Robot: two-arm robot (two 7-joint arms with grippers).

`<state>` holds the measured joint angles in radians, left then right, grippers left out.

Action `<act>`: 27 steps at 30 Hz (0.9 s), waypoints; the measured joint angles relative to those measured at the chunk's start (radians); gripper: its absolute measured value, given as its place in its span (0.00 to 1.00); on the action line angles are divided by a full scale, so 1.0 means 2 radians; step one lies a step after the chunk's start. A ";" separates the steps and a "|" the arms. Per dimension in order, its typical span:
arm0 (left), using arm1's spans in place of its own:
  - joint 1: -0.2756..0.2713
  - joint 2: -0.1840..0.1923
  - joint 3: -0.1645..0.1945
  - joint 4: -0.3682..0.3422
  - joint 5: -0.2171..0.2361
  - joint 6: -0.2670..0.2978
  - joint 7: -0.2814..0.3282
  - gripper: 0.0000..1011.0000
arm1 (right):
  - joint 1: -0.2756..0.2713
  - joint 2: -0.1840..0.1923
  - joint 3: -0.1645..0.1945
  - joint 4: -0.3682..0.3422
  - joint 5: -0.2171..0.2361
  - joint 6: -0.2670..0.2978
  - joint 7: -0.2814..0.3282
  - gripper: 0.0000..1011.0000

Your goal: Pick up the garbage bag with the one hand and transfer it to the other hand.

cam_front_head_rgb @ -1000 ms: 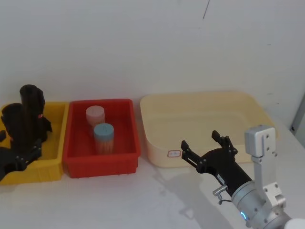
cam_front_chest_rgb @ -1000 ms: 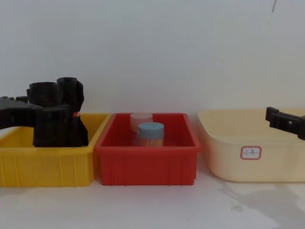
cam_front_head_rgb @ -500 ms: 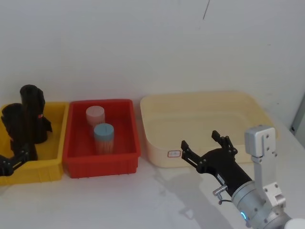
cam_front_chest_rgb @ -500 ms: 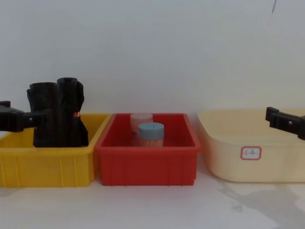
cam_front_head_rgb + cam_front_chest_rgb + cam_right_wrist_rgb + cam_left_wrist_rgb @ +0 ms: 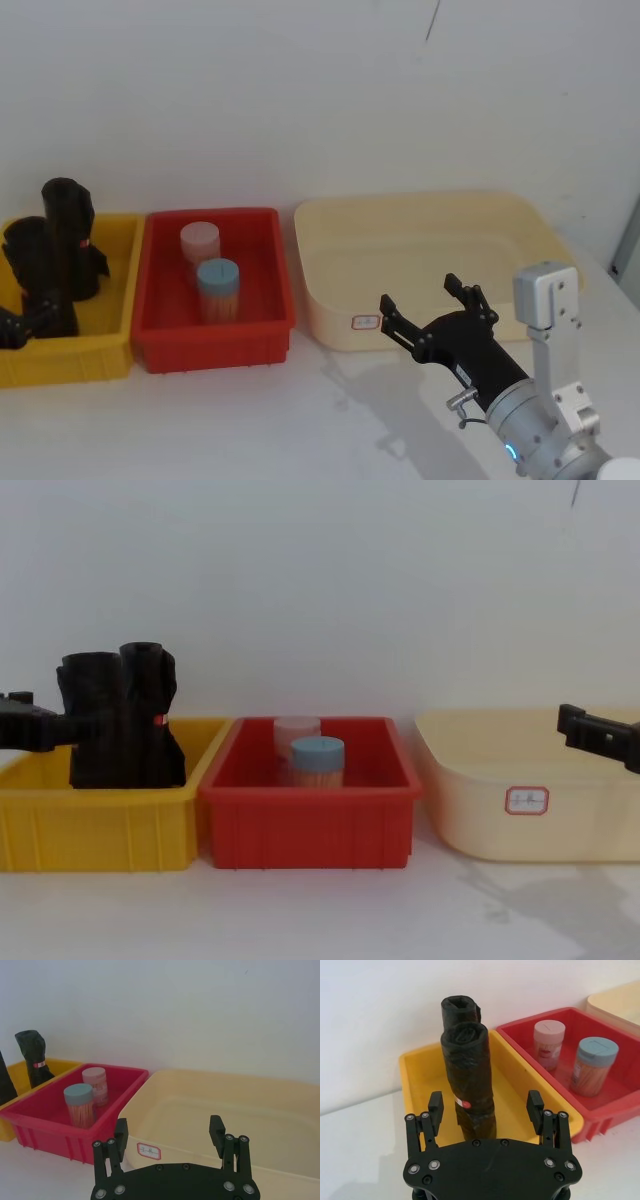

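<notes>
Head cam: garbage bag (image 5: 35, 268) upright in yellow bin (image 5: 70, 360), far left of frame; left tool (image 5: 10, 328) at left edge by it. Right tool (image 5: 420, 295) lower right, fingers spread, empty. Left wrist cam: left tool spread wide, garbage bag centred btwn fingers, not gripped.

Surface: a white table (image 5: 300, 420) is seen, closed off by a white wall (image 5: 300, 100) at 12 o'clock.
Row: three containers are set directly on the table, lined up along the wall.
Yellow bin (image 5: 70, 360): placed at 9 o'clock, at the row's end.
Red bin (image 5: 210, 345): placed at 3 o'clock of the yellow bin, just beside it.
Cream tub (image 5: 545, 240): placed at 3 o'clock of the red bin, just beside it; a small red-framed label (image 5: 365, 322) is carried on its 6 o'clock wall.
</notes>
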<state>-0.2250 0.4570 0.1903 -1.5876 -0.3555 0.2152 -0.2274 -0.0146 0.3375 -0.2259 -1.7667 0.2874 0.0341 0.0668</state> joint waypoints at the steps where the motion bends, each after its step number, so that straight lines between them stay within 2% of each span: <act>1: 0.000 0.000 0.000 0.000 0.000 0.000 0.000 0.99 | 0.000 0.000 0.000 0.000 0.000 0.000 0.000 0.99; 7: -0.035 -0.005 0.010 0.040 0.008 -0.008 -0.019 0.99 | 0.000 0.000 0.000 0.000 0.000 0.000 0.000 0.99; 19: -0.085 -0.013 0.024 0.100 0.017 -0.019 -0.051 0.99 | 0.000 0.000 0.000 0.000 0.000 0.000 0.000 0.99; 27: -0.127 -0.025 0.042 0.160 0.020 -0.032 -0.085 0.99 | 0.000 0.000 0.000 0.000 0.000 0.000 0.000 0.99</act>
<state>-0.4795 0.4078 0.2747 -1.2673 -0.3159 0.1513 -0.3971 -0.0147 0.3375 -0.2259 -1.7668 0.2874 0.0340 0.0668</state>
